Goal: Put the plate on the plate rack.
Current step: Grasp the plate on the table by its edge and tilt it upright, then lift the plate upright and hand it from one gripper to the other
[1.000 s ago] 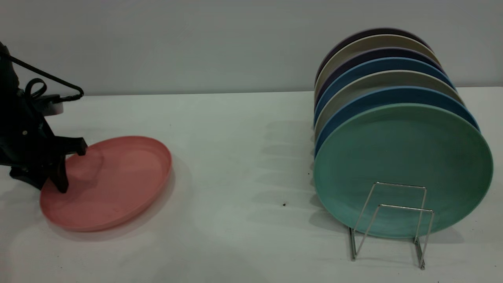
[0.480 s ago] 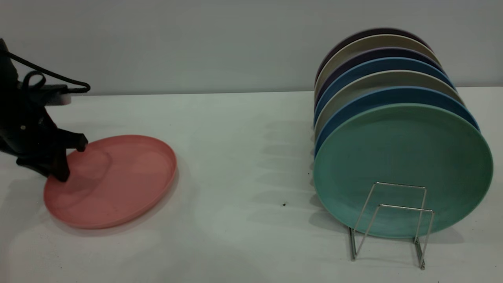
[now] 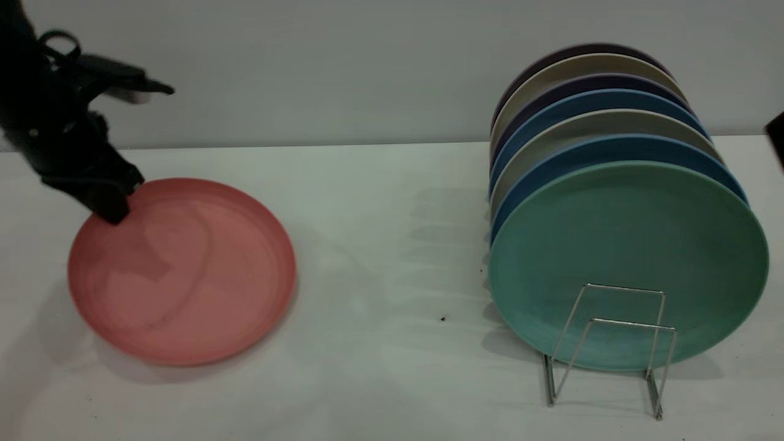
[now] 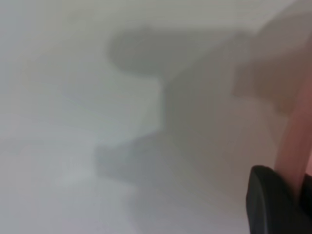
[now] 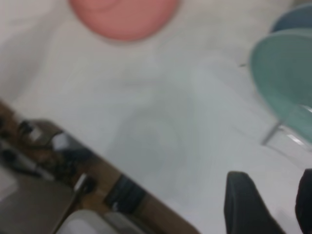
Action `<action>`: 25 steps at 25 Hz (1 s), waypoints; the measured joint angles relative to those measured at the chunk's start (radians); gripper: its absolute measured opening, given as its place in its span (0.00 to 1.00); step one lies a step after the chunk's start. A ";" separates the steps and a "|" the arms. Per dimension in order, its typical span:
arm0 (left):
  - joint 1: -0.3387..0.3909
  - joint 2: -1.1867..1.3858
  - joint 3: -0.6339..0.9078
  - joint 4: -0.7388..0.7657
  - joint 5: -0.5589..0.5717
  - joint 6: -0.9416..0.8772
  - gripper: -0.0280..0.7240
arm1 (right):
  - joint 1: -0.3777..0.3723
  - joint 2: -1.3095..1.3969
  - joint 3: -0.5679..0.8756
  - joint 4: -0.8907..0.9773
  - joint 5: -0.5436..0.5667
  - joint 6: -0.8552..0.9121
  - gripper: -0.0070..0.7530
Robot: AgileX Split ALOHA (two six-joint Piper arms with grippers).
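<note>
The salmon-pink plate (image 3: 181,272) is at the table's left, tilted up with its face toward the exterior camera and its lower edge near the table. My left gripper (image 3: 113,205) is shut on the plate's upper left rim. In the left wrist view a black finger (image 4: 273,204) presses against the pink rim (image 4: 297,141). The silver wire plate rack (image 3: 612,343) stands at the right, with its front loops free. My right gripper (image 5: 275,204) hangs open and empty above the table, and only a dark sliver of that arm (image 3: 776,141) shows at the exterior view's right edge. The right wrist view also shows the plate (image 5: 124,14) and the rack (image 5: 282,131).
A teal-green plate (image 3: 628,263) leans at the front of the rack, with several blue, grey and dark plates (image 3: 600,116) standing behind it. A small dark speck (image 3: 442,318) lies on the white table between the pink plate and the rack. Beyond the table edge are dark clutter and cables (image 5: 53,156).
My left gripper has risen and shifted slightly right while holding the plate's rim. The plate has gone from nearly flat to tilted up. A bit of the right arm now shows at the right edge.
</note>
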 joint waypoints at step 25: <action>-0.334 -0.213 0.002 -0.014 0.256 0.192 0.07 | 0.029 0.348 -0.129 0.267 0.107 -0.431 0.37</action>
